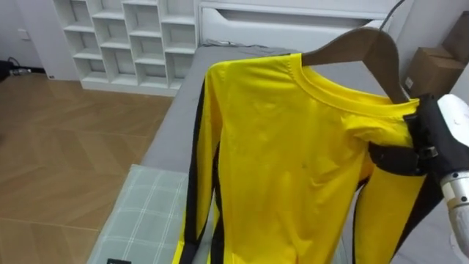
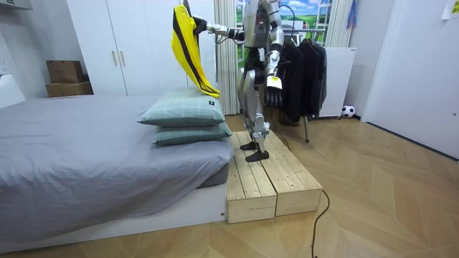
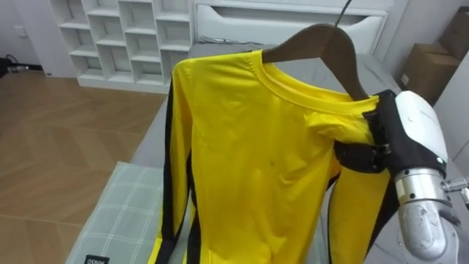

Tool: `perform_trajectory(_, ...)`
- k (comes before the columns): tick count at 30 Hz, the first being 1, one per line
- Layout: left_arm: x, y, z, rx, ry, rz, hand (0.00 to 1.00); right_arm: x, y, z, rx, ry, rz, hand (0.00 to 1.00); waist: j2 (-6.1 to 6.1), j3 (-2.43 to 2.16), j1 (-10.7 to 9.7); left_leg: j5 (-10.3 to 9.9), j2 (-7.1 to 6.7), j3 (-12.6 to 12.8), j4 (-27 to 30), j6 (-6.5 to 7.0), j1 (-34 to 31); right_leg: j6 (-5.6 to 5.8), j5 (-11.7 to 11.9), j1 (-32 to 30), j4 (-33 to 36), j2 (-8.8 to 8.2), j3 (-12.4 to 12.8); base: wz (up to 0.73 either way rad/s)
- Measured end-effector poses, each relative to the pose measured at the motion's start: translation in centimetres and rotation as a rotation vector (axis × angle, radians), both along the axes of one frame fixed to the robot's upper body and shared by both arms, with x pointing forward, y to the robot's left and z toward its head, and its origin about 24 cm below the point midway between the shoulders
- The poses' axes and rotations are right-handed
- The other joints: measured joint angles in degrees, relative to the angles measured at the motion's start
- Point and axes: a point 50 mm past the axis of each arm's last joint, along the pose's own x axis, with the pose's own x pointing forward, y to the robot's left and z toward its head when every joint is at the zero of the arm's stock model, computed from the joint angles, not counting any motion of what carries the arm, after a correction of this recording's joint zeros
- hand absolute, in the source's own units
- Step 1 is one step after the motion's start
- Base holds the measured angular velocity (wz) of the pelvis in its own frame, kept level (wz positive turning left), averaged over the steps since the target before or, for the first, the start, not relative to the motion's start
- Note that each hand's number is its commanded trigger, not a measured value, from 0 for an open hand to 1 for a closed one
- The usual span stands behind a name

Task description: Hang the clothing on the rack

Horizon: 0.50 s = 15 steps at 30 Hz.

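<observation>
yellow shirt [image 3: 256,161]: draped on a wooden hanger [image 3: 330,37], raised just left of the right hand, with its lower end down at the pillows [image 2: 186,115].
right hand [image 3: 414,125]: clamped on the shirt's shoulder over the hanger arm.
left hand [image 2: 273,82]: hangs at the side; open.
done: shirt on hanger, lifted.
left: judged, carrying it to the clothes rack [image 2: 305,57] behind the robot and hooking it on.

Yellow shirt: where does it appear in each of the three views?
Left eye view: yellow shirt centre to right, right robot hand gripping its shoulder.
Right eye view: centre, slightly further left.
Room view: upper middle, hanging above the bed.
Shared landmark: green checked pillow below the shirt.
</observation>
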Motion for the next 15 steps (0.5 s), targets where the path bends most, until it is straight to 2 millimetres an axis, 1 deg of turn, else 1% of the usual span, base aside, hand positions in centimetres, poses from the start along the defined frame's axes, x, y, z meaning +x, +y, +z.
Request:
perform_trajectory(3, 0.3, -0.4, -0.2, -0.042, -0.012, 0.011, 0.0, -1.2, 0.1, -0.6, -0.017, 0.021, -0.002, 1.0, 0.38, 0.17, 0.4, 0.0, 0.0, 0.0, -0.1, 0.0, 0.0, 0.0, 0.0, 0.1, 0.0, -0.01, 0.0, 0.0)
perform_trajectory(4, 0.2, -0.5, -0.3, -0.066, -0.014, 0.03, 0.0, -1.5, 0.1, -0.9, -0.017, 0.029, -0.004, 1.0, 0.3, 0.11, 0.3, 0.0, 0.0, 0.1, -0.2, 0.01, -0.1, 0.0, 0.0, 0.0, 0.1, -0.01, 0.0, 0.0)
perform_trajectory(5, 0.0, -0.7, -0.5, -0.09, -0.007, 0.042, 0.0, -1.7, 0.1, -1.1, -0.016, 0.037, -0.006, 1.0, 0.67, 0.33, 0.3, 0.0, 0.0, 0.1, -0.2, 0.02, -0.2, 0.0, 0.0, -0.1, 0.1, -0.02, 0.0, 0.0)
perform_trajectory(6, -0.2, -0.8, -0.6, -0.1, 0.004, 0.045, 0.0, -1.8, 0.0, -1.2, -0.019, 0.043, -0.009, 1.0, 0.7, 0.33, 0.3, 0.0, 0.0, 0.2, -0.3, 0.02, -0.1, 0.01, 0.0, -0.1, 0.1, -0.03, 0.1, -0.07)
perform_trajectory(7, -0.8, -1.0, -0.9, -0.126, 0.032, 0.057, 0.0, -2.0, 0.0, -1.5, -0.019, 0.052, -0.013, 1.0, 0.8, 0.27, 0.4, 0.0, 0.01, 0.5, -0.7, 0.03, 0.0, 0.01, 0.0, -0.2, 0.2, 0.0, 0.6, -0.15)
perform_trajectory(8, -1.7, -1.4, -1.3, -0.155, 0.068, 0.072, 0.0, -2.1, 0.1, -1.7, -0.016, 0.06, -0.013, 1.0, 1.0, 0.26, 0.4, 0.0, 0.04, 0.9, -0.8, 0.03, 0.0, 0.01, 0.0, -0.4, 0.1, 0.02, 0.7, -0.16)
perform_trajectory(11, -3.4, -2.2, -2.0, -0.231, 0.14, 0.106, 0.0, -2.3, 0.0, -2.0, -0.011, 0.081, -0.01, 1.0, 0.99, 0.3, 0.1, 0.0, 0.08, 1.4, -0.6, 0.02, 0.1, 0.01, 0.0, -0.5, 0.1, 0.02, 0.8, -0.08)
perform_trajectory(12, -3.5, -2.3, -2.1, -0.247, 0.151, 0.109, 0.0, -2.3, 0.0, -2.0, -0.011, 0.085, -0.01, 1.0, 0.96, 0.29, 0.1, 0.0, 0.08, 1.4, -0.6, 0.02, 0.1, 0.0, 0.0, -0.4, 0.1, 0.02, 0.9, 0.0)
perform_trajectory(15, -4.2, -2.8, -2.4, -0.311, 0.177, 0.13, 0.0, -2.4, 0.0, -2.1, -0.005, 0.089, -0.008, 1.0, 0.58, 0.48, 0.1, 0.0, 0.11, 1.8, -0.5, 0.02, 0.1, 0.0, 0.0, -0.6, 0.2, 0.02, 1.6, -0.06)
